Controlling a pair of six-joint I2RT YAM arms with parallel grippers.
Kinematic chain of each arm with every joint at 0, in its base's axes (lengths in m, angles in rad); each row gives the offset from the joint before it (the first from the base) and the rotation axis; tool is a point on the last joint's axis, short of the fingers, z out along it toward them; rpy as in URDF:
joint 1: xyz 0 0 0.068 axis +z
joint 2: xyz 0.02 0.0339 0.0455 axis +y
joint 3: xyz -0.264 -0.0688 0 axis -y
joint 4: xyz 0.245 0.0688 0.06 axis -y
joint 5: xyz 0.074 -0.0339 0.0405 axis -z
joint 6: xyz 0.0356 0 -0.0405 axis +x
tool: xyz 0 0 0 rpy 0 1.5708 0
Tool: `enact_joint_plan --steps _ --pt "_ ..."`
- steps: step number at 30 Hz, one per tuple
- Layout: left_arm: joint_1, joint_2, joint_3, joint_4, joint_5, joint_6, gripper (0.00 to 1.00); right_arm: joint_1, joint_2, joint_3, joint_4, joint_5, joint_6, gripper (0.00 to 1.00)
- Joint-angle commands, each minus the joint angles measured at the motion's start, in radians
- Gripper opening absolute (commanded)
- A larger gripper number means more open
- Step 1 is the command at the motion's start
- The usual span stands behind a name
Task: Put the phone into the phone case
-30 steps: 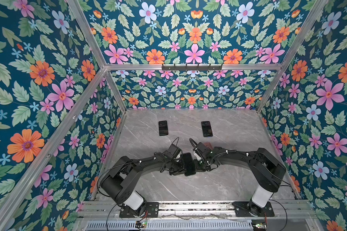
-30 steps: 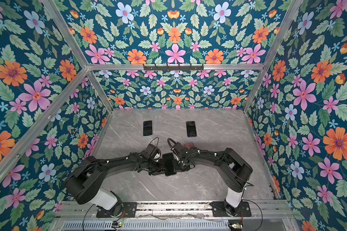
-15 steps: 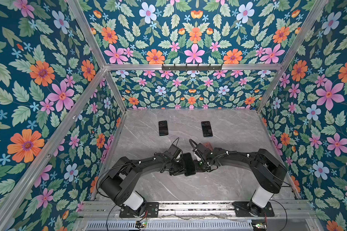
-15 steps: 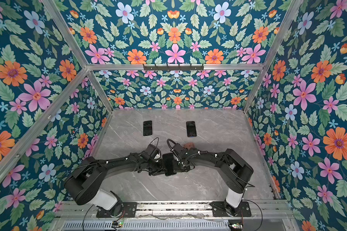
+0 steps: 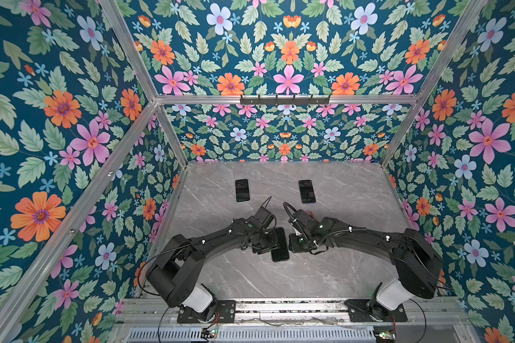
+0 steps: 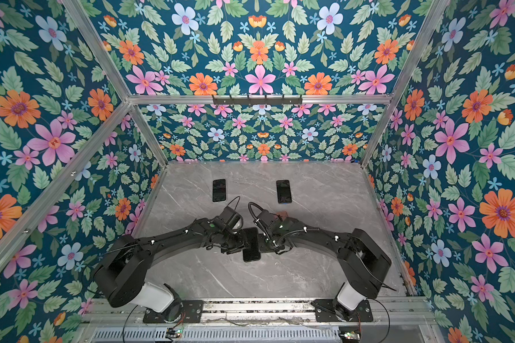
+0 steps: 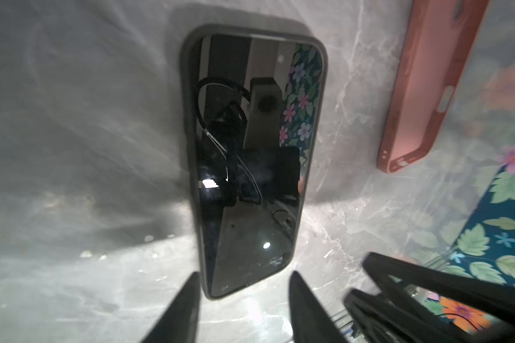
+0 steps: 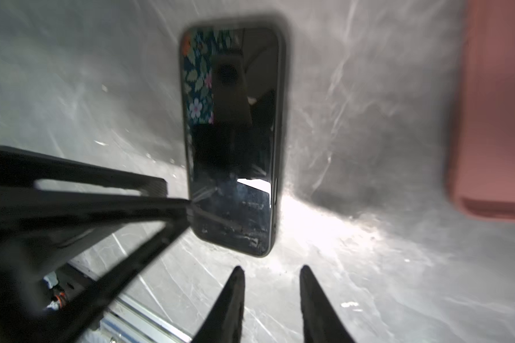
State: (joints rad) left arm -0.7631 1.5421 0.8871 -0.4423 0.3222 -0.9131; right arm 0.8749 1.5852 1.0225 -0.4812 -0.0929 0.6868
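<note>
The phone [image 5: 280,245] lies flat and screen up on the marble table [image 5: 354,208], near the middle of it and between the two claws. It is seated in a dark case [image 7: 188,118] whose thick rim frames the glass. The left gripper [image 7: 245,273] is released. Its two fingers [image 7: 185,308] stand apart on either side of the phone's near end and clamp nothing. From the right wrist view one of those fingers reaches the phone's edge, though contact cannot be told. The right gripper [image 8: 271,267] is also released and empty, with its tips just short of the phone and a narrower gap between them.

In both top views the left arm [image 5: 208,246] and right arm [image 5: 369,237] stretch low from their bases at the near rail, elbows bent outward. Their forearms converge on the centre and the wrists dip toward the table.

An empty pink case [image 7: 422,89] lies beside the phone, near the right wrist. Two more phones [image 5: 242,190] [image 5: 306,191] rest well apart at the far side.
</note>
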Motion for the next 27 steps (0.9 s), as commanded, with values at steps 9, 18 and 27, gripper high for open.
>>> enact_joint_plan --steps 9,18,27 --pt "-0.059 0.156 0.236 -0.261 -0.169 -0.017 0.84 -0.032 -0.161 -0.124 0.068 0.217 -0.125 0.73" --pt "-0.083 0.265 0.357 -0.364 -0.186 -0.049 0.96 -0.063 -0.191 -0.201 0.151 0.159 -0.158 0.94" --pt "-0.088 0.309 0.401 -0.371 -0.165 -0.059 0.99 -0.086 -0.190 -0.224 0.175 0.126 -0.157 0.95"
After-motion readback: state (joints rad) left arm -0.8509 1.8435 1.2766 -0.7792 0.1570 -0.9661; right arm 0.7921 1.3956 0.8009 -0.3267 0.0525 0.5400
